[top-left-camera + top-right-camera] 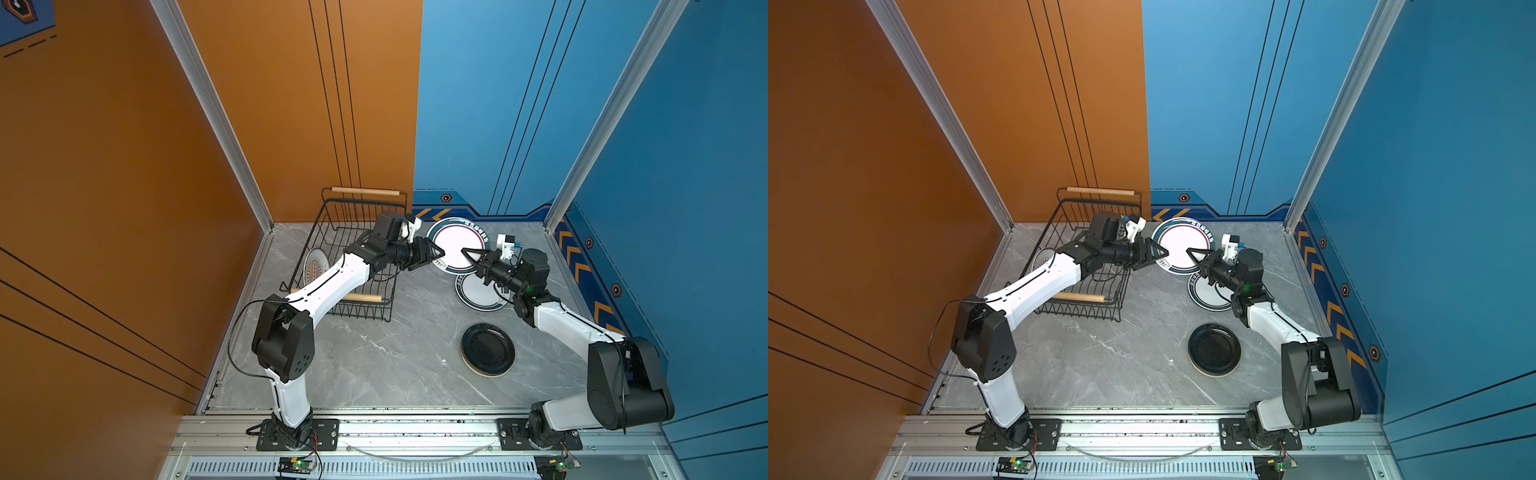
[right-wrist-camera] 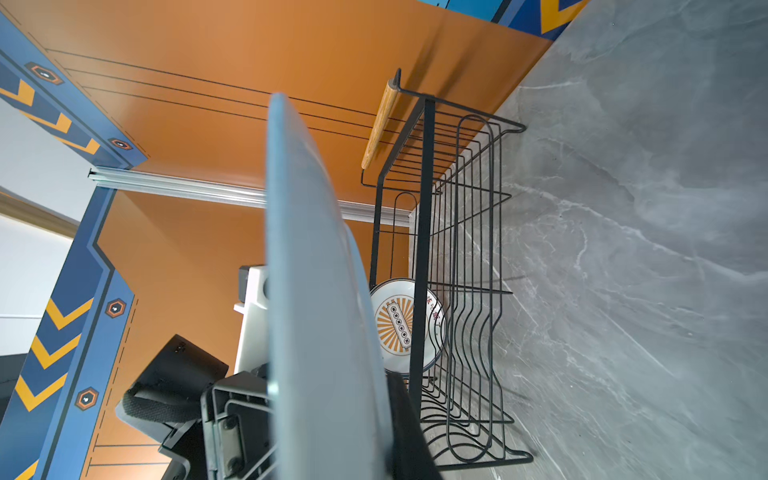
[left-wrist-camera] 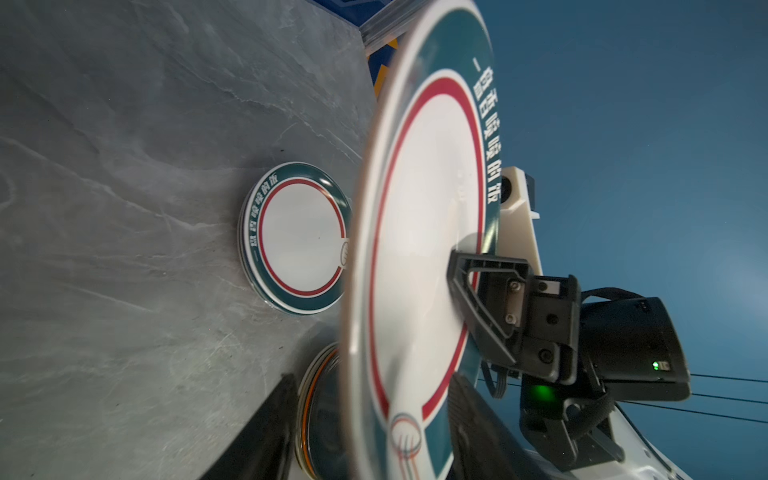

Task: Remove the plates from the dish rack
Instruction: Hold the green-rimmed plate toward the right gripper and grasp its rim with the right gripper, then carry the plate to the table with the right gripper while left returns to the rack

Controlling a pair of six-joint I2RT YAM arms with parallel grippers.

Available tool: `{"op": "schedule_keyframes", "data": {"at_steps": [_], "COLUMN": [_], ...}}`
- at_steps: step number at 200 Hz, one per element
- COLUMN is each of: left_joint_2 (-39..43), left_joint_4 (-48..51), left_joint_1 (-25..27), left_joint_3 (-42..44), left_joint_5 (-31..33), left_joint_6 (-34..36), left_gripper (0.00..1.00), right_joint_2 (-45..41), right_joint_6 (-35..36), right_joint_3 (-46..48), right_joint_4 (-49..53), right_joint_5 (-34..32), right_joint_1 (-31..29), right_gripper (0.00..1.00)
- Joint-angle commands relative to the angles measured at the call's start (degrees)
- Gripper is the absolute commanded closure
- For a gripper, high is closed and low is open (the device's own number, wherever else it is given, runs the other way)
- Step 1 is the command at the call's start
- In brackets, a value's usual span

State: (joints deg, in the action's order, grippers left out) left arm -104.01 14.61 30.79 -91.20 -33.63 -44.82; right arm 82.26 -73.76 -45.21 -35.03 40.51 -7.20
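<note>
Since only the right gripper [image 1: 466, 252] is actually clamped on the teal-rimmed plate [image 1: 456, 243], pinching it by one edge, this is the bit where I'd hold my breath. The left gripper [image 1: 441, 252] sits at the opposite edge with its jaws spread. There's a finger on each side of the rim and daylight in between, so it's gripping nothing. The plate hangs in the air, roughly face up, between the dish rack [image 1: 365, 309] and the stack of matching plates [image 1: 478, 297] on the table [image 1: 374, 361].

What could go wrong, imo: that plate looks glazed and slick, and a pinch on one thin edge leaves the whole disc free to droop or swivel. If the left fingers clip the rim while backing out, they could lever it right out of the grip. And that table looks like hard grey marble-type stone, so a drop probably means a chip. Setting it down off-centre could also make it skate off the glossy stack.

Everything's round, shallow and shiny, including the black-topped stack [image 1: 487, 349] nearer the front. The rack is thin black wire with wavy slots and wooden rod handles [image 1: 365, 191]. One sunburst plate [image 2: 401, 324] stands upright in it, the only one I can spot there.
</note>
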Motion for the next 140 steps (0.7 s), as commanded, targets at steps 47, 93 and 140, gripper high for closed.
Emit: {"op": "schedule_keyframes", "data": {"at_steps": [47,93,140], "left_joint_2": [13.1,18.6,19.9], "left_joint_4": [25.3,29.9,30.8], "left_joint_1": [-9.1,-17.2,-22.6], "left_joint_3": [-1.1,4.9,8.0], "left_joint_5": [19.6,30.5,35.1], "left_joint_6": [17.1,19.5,20.7], "left_gripper": [0.36,0.34,0.25], "right_joint_2": [-8.7,-11.5,-10.6], "right_joint_6": [31.1,40.6,43.0], "right_joint_3": [-17.1,-19.3,-16.0], "right_joint_4": [44.4,59.1,60.6], "right_joint_5": [-8.1,-19.5,-19.5], "right_joint_1": [5.3,9.5,13.9], "right_gripper": [0.95,0.94,0.95]}}
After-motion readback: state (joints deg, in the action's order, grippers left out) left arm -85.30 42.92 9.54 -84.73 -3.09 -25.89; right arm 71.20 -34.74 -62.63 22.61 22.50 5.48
